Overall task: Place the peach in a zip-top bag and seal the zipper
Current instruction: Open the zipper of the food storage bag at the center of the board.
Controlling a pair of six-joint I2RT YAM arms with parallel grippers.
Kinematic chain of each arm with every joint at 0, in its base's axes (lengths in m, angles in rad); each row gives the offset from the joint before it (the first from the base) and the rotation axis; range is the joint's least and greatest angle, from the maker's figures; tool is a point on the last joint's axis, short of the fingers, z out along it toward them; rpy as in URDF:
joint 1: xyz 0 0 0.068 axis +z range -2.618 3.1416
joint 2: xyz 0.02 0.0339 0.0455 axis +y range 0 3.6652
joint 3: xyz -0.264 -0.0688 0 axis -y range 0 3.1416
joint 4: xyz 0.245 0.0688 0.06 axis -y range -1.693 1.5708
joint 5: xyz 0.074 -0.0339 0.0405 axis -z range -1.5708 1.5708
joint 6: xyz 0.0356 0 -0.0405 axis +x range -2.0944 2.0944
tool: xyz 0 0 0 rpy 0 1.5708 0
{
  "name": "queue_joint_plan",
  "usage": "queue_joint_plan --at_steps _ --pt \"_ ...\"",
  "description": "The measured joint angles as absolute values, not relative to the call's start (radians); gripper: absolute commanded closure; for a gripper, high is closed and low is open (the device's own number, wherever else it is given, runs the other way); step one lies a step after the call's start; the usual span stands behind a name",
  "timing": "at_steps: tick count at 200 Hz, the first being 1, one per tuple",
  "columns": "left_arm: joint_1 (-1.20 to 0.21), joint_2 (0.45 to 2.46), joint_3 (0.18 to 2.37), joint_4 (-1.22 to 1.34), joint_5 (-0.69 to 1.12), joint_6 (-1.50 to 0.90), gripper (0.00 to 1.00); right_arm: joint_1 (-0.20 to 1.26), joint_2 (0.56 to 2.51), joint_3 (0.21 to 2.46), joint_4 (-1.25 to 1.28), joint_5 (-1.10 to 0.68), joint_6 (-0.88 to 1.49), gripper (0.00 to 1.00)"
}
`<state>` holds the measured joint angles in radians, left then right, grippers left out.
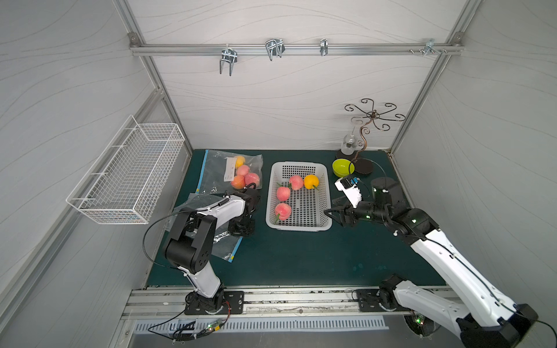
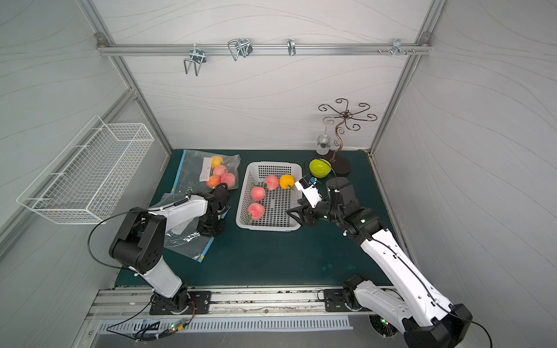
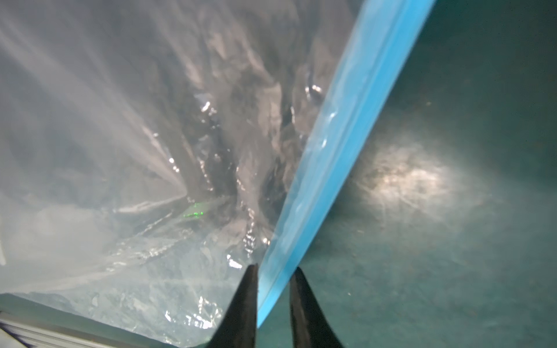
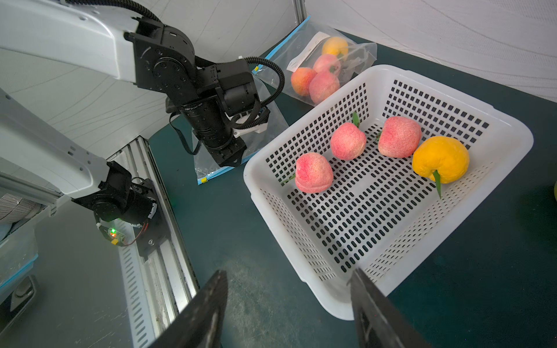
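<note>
Three pink peaches (image 1: 283, 193) (image 2: 258, 193) (image 4: 314, 176) lie in the white perforated basket (image 1: 298, 227) (image 2: 265, 227) (image 4: 340, 310), with an orange fruit (image 1: 311, 181) beside them. An empty clear zip-top bag (image 1: 223, 244) (image 2: 187, 241) (image 3: 150, 150) lies flat under the left arm. My left gripper (image 1: 241, 226) (image 2: 211, 229) (image 3: 275, 268) points down at its edge. Its jaws stand narrowly apart, straddling the blue zipper strip (image 3: 346, 120). My right gripper (image 1: 330, 214) (image 2: 292, 215) (image 4: 289, 271) hovers open and empty at the basket's near right corner.
A second zip-top bag (image 1: 238, 171) (image 4: 325, 69) holding several fruits lies at the back left. A green bowl (image 1: 343, 167) and a metal hook stand (image 1: 373, 120) are at the back right. A wire basket (image 1: 129, 177) hangs on the left wall.
</note>
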<state>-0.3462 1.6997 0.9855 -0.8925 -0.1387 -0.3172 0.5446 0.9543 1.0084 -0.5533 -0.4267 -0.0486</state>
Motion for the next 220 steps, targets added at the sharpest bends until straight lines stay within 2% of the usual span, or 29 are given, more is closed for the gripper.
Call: queue_joint_plan --at_steps 18,41,95,156,195,220 --pt "-0.345 1.711 0.986 -0.892 -0.14 -0.318 0.8 0.545 0.953 1.007 -0.554 -0.427 -0.049 0.34" --pt "-0.335 1.712 0.986 -0.892 -0.142 -0.318 1.0 0.545 0.952 1.007 -0.553 -0.427 -0.049 0.34" --pt "-0.32 1.686 0.989 -0.902 -0.143 -0.325 1.0 0.545 0.952 1.007 -0.553 -0.43 -0.049 0.34" --pt "-0.319 1.425 1.075 -1.04 -0.135 -0.325 1.0 0.557 0.986 0.995 -0.505 -0.5 0.027 0.38" --pt "-0.319 1.256 1.24 -1.141 -0.037 -0.329 1.0 0.708 1.108 0.993 -0.396 -0.507 0.109 0.42" --pt "-0.319 1.204 1.29 -1.185 0.059 -0.344 1.0 0.816 1.26 1.045 -0.342 -0.49 0.169 0.43"
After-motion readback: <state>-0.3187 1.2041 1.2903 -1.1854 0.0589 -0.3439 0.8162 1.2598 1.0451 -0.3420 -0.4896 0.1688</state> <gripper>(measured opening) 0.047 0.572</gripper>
